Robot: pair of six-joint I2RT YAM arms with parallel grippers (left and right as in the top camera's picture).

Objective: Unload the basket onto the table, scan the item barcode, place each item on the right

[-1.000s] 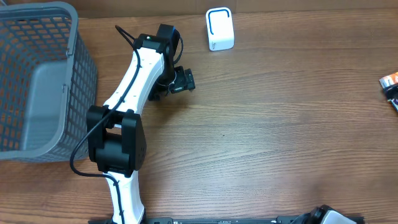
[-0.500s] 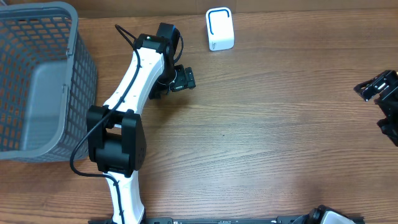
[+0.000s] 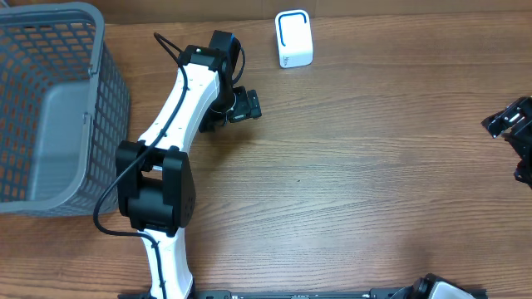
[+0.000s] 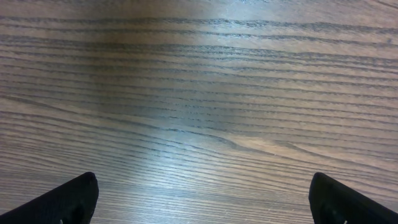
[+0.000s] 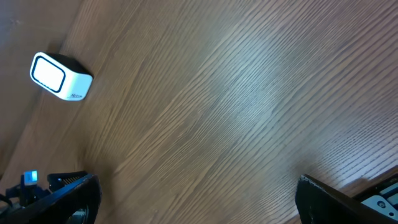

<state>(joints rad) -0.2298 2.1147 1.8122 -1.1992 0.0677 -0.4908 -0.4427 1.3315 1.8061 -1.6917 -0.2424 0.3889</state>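
Note:
The white barcode scanner with a blue-ringed face (image 3: 293, 39) stands at the back of the wooden table; the right wrist view has it at upper left (image 5: 61, 76). The item is hidden in the overhead view, where my right gripper (image 3: 517, 143) hangs over the table's right edge. A pale sliver (image 5: 379, 201) shows beside the right finger; I cannot tell what it is. The right gripper (image 5: 199, 199) is open over bare wood. My left gripper (image 3: 241, 106) sits left of the scanner, also open (image 4: 205, 199), with nothing between its fingers.
A grey mesh basket (image 3: 104, 100) stands at the far left of the table. The left arm's white links (image 3: 179, 108) run from the front edge up toward the scanner.
The right gripper came into the overhead view at the right edge, covering a small orange and black thing that lay there, then shifted slightly right. The left arm stayed still.

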